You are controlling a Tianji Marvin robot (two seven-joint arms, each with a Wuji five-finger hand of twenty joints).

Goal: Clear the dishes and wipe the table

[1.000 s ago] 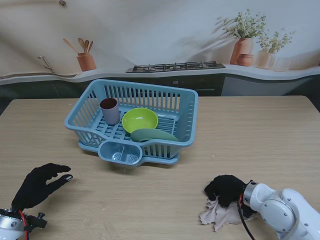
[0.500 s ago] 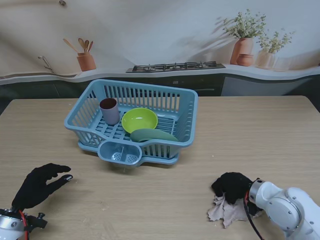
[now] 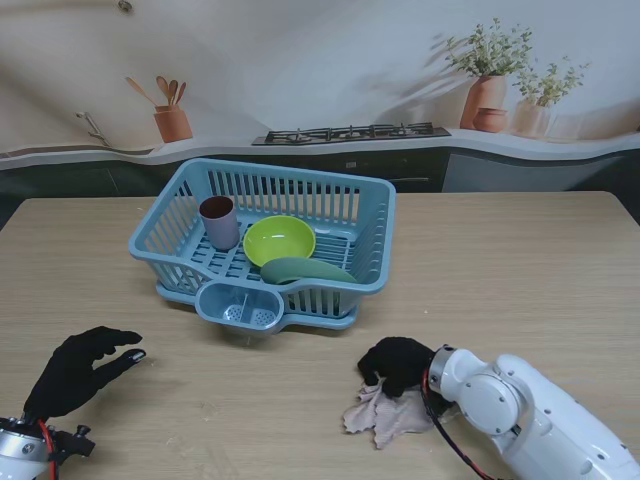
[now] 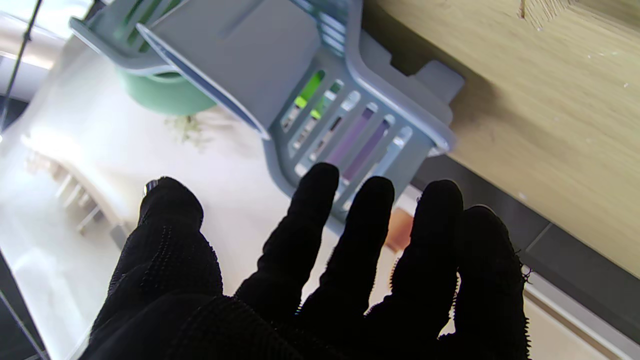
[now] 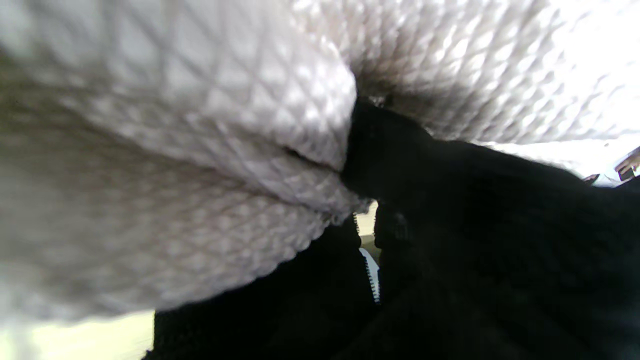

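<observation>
Right hand: the black-gloved right hand [image 3: 398, 363] is curled down on the cloth [image 3: 385, 415], fingers closed into its folds; the wrist view shows the quilted white fabric bunched against the glove.
Cloth: crumpled on the table [image 3: 500, 260], nearer to me than the rack and a little to its right, partly under the hand.
Left hand: the left hand [image 3: 78, 368] sits at the near left, fingers spread and slightly bent, holding nothing.
Rack: the blue dish rack [image 3: 372, 215] stands mid-table, its near right corner close to the right hand.
Dishes: a mauve cup [image 3: 219, 221] stands upright at the rack's left, a lime bowl [image 3: 279, 240] in the middle, and a green plate [image 3: 305, 270] leans by the near wall.
</observation>
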